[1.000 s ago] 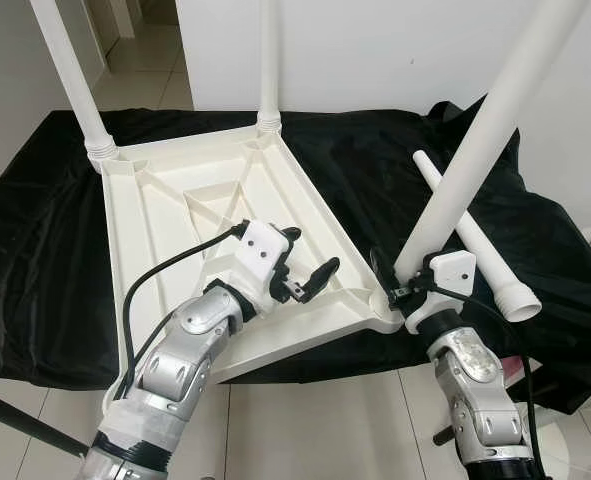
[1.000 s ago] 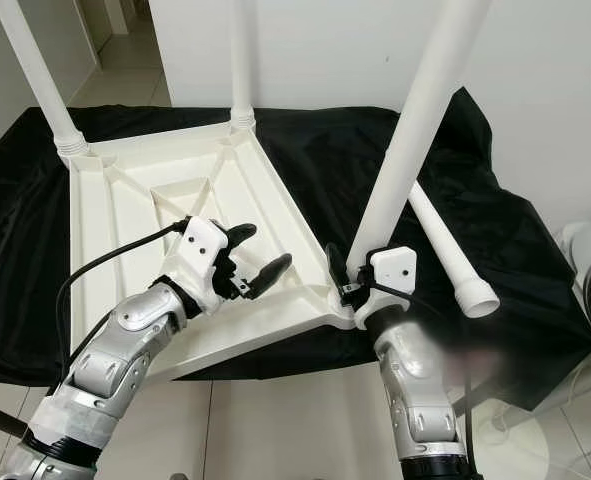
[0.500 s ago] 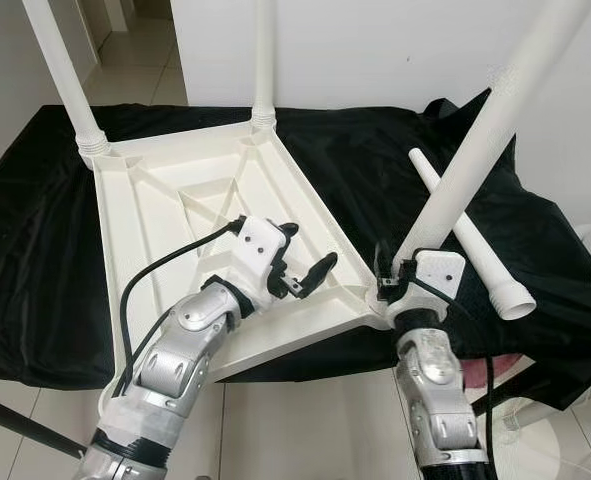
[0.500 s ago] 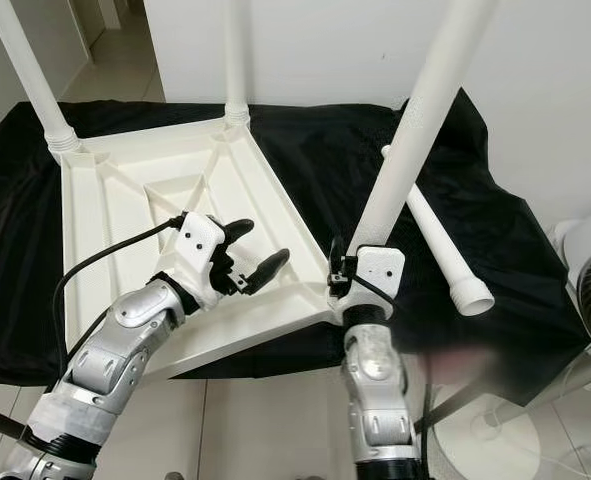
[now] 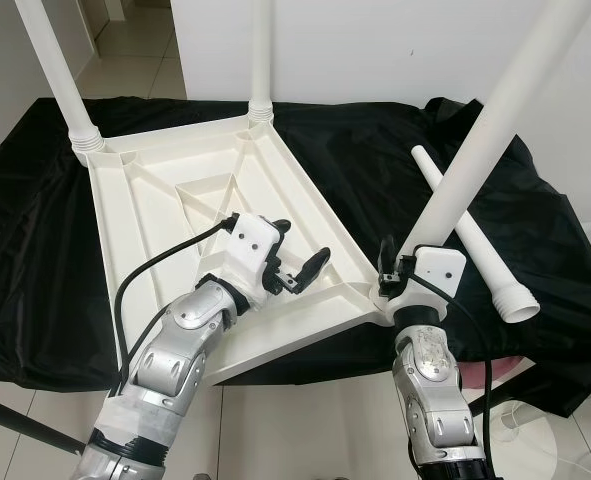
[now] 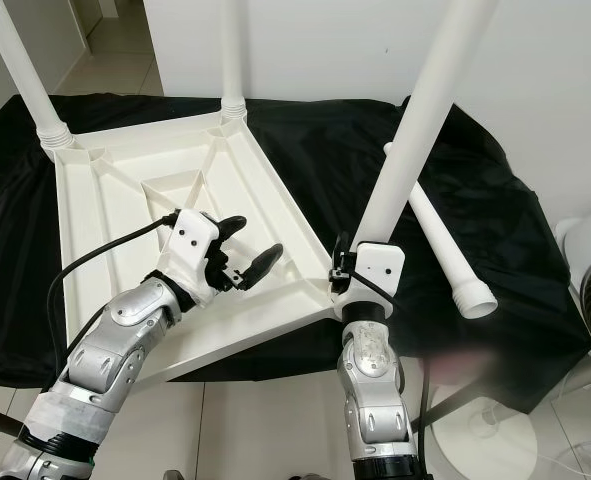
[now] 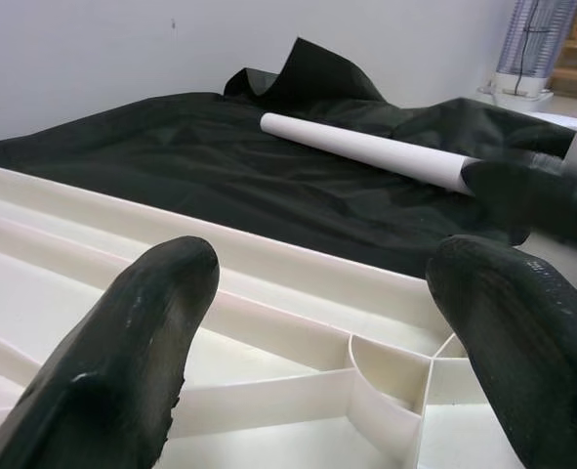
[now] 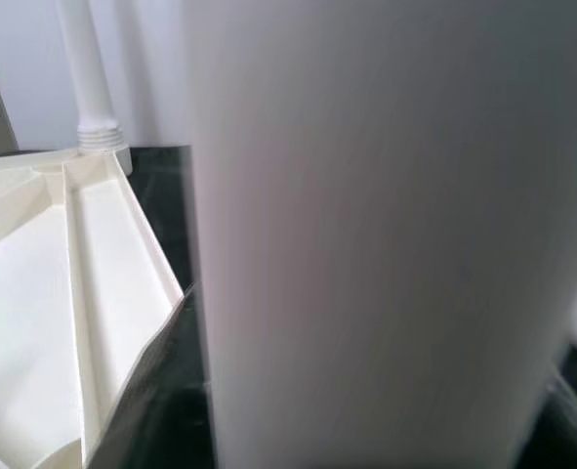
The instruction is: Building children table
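Since the earlier frame, the right gripper (image 5: 393,276) was drawn inward, clamped on the tilted leg (image 5: 475,150) at the upturned tabletop's (image 5: 155,215) near corner; the left gripper (image 5: 297,255) was held spread above it.

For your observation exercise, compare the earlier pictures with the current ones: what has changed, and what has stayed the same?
The right gripper, holding the tilted white plastic table leg at its base, shifted inward along the near corner of the upturned white plastic tabletop. The left gripper stays open above the tabletop, and the loose white leg remains on the black cloth.
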Available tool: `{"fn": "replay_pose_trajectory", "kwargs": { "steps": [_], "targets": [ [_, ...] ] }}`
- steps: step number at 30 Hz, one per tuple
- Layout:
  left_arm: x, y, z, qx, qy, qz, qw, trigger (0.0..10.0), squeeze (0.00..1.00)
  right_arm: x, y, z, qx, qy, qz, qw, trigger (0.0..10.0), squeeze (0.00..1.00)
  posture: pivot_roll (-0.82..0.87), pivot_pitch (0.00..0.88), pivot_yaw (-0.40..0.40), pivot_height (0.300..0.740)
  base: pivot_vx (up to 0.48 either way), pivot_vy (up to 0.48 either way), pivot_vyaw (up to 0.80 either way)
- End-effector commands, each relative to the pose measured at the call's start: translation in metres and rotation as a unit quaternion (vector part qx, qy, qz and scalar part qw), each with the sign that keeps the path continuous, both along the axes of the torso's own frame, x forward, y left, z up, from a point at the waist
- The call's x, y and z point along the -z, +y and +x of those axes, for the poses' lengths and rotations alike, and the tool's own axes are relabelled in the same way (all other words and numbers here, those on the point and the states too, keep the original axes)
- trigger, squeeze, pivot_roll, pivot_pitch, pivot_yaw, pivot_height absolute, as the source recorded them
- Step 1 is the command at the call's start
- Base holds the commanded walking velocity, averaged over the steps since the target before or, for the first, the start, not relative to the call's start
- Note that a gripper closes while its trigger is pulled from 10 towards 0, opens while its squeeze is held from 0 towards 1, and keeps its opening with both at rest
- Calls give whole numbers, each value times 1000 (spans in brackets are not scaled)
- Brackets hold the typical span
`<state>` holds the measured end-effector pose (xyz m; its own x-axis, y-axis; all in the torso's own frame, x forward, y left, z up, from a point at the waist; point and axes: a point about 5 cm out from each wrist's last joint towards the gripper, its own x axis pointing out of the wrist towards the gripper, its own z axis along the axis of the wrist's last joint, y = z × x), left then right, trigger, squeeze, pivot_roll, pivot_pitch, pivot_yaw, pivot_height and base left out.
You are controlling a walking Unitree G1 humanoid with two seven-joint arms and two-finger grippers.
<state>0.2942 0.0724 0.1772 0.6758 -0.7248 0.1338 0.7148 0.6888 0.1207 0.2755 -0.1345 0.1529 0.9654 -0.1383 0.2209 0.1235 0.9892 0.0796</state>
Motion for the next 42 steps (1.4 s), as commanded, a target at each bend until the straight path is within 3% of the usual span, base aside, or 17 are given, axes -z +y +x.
{"fn": "replay_pose_trajectory", "kwargs": {
  "steps": [1, 6, 7, 16, 20, 25, 27, 33, 34, 36, 37, 38, 39, 42],
  "targets": [
    [-4, -2, 0, -3, -6, 3, 1000, 10000, 0, 9, 2, 1, -7, 19, 30, 999, 10000, 1000, -14, 85, -15, 740, 0, 0, 0],
    [-3, -5, -1, 1, -5, 0, 1000, 10000, 0, -5, -8, 6, -56, -18, 12, 998, 10000, 1000, -21, 84, -14, 740, 0, 0, 0],
    [-3, -6, -1, 1, -5, 0, 1000, 10000, 0, -7, -11, 8, -71, -24, 5, 997, 10000, 0, -23, 84, -13, 740, 0, 0, 0],
    [-4, -7, 1, 1, -5, -2, 1000, 10000, 0, -21, -21, 19, -162, -47, -40, 985, 10000, 0, -23, 78, -14, 740, 0, 0, 0],
    [-5, -7, 2, 0, -6, -3, 1000, 10000, 0, -25, -26, 25, -233, -41, -64, 969, 10000, 0, -22, 75, -18, 740, 0, 0, 0],
    [-5, -7, 2, -2, -6, -5, 1000, 10000, 0, -22, -33, 26, -270, -27, -70, 960, 10000, 0, -21, 73, -20, 740, 0, 0, 0],
    [-6, -7, 1, -4, -7, -6, 1000, 10000, 0, -19, -44, 26, -300, -10, -72, 951, 10000, 0, -18, 74, -24, 740, 0, 0, 0],
    [-5, -7, 0, -4, -6, -8, 1000, 10000, 0, -17, -64, 28, -317, 10, -89, 944, 10000, 0, -19, 75, -23, 740, 0, 0, 0],
    [-5, -8, 0, -4, -6, -8, 1000, 10000, 0, -16, -70, 29, -319, 17, -93, 943, 4902, 0, -19, 75, -22, 740, 0, 0, 0],
    [-5, -8, 0, -2, -5, -8, 1000, 10000, 0, -14, -77, 31, -320, 26, -100, 942, 3686, 0, -20, 74, -21, 740, 0, 0, 0],
    [-5, -8, 0, -2, -5, -8, 1000, 10000, 0, -13, -79, 31, -322, 31, -101, 941, 1843, 0, -21, 74, -18, 740, 0, 0, 0],
    [-5, -8, 0, -2, -5, -8, 1000, 10000, 0, -13, -79, 31, -322, 31, -101, 941, 1843, 0, -21, 74, -18, 740, 0, 0, 0],
    [-5, -8, 0, -2, -4, -8, 1000, 10000, 0, -12, -81, 32, -326, 33, -102, 939, 0, 0, -21, 74, -18, 740, 0, 0, 0],
    [-5, -9, 0, 0, -5, -7, 1000, 10000, 0, -12, -84, 34, -331, 35, -101, 938, 0, 0, -21, 71, -14, 740, 0, 0, 0]
  ]
}}
